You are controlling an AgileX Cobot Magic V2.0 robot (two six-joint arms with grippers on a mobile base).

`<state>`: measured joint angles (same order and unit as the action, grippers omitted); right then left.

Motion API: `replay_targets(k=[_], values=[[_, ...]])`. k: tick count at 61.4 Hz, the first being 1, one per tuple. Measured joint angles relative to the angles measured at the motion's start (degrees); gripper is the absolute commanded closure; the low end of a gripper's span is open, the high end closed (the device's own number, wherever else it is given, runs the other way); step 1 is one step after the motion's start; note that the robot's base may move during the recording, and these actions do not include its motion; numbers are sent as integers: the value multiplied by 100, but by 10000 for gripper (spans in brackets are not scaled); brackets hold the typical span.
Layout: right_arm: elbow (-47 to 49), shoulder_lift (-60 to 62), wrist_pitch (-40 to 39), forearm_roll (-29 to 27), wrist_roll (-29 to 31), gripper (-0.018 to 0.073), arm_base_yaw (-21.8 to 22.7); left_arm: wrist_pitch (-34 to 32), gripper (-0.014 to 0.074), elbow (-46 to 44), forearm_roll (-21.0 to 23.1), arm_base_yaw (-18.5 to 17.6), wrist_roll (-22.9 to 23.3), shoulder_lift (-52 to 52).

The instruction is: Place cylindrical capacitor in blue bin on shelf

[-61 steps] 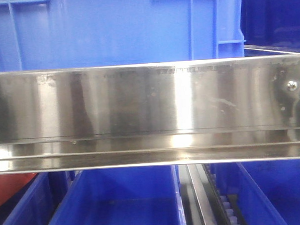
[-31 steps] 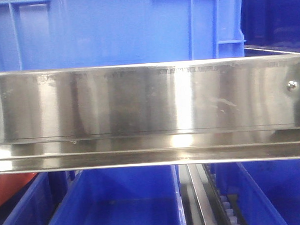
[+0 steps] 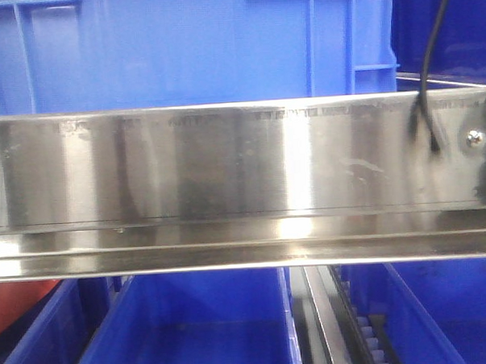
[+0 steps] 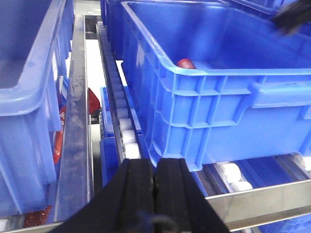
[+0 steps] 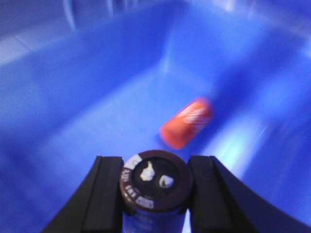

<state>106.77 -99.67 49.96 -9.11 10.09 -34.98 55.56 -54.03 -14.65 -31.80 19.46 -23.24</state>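
- One broad rail of the shelf [image 3: 226,162] fills the front view, and a black cable [image 3: 433,53] is seen crossing it at the right. Neither gripper is shown here.
- At the left wrist, the left gripper [image 4: 155,177] is seen with its pads pressed together on nothing. The blue bin [image 4: 218,111] stands just beyond the jaws, to their right, beside a roller track [image 4: 125,131].
- At the right wrist, the cylindrical capacitor [image 5: 156,183] is pinched between the jaws of the right gripper [image 5: 155,191] and held above the bin floor. An orange-red cylinder [image 5: 187,122] lies on that floor, beyond the jaws.
- Transport into the bin is judged complete. Release and withdrawal are left.
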Motion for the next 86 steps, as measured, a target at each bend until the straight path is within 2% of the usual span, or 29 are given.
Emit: replay_targets(k=[4, 9, 13, 17, 20, 25, 30, 35, 47, 56, 61, 67, 80, 86], values=[[0, -200, 25, 0, 0, 452, 0, 50, 708, 0, 25, 0, 0, 0], [0, -355, 25, 0, 0, 211, 0, 143, 708, 0, 41, 0, 0, 0], [0, -432, 38, 0, 0, 63, 0, 236, 708, 0, 55, 0, 0, 0], [10, -430, 38, 0, 0, 3, 0, 275, 708, 0, 55, 0, 0, 0], [22, -430, 38, 0, 0, -6, 0, 289, 708, 0, 55, 0, 0, 0], [46, -430, 38, 0, 0, 16, 0, 289, 708, 0, 59, 0, 0, 0], [46, -397, 38, 0, 0, 76, 0, 300, 708, 0, 59, 0, 0, 0], [46, -310, 38, 0, 0, 174, 0, 308, 708, 0, 59, 0, 0, 0], [55, 172, 38, 0, -10, 505, 10, 322, 708, 0, 59, 0, 0, 0], [55, 715, 186, -9, -114, 668, 83, 322, 708, 9, 43, 0, 0, 3], [-76, 1075, 195, -9, -174, 711, 200, 326, 708, 20, -4, 0, 0, 3], [-510, 1684, 62, -9, -196, 709, 414, 336, 708, 20, -58, 0, 0, 3], [-2295, 3286, -631, 2, -209, 709, 1144, 336, 708, 32, -70, 0, 0, 3], [-3095, 4107, -1038, 13, -209, 709, 1335, 336, 708, 31, -91, 0, 0, 3]])
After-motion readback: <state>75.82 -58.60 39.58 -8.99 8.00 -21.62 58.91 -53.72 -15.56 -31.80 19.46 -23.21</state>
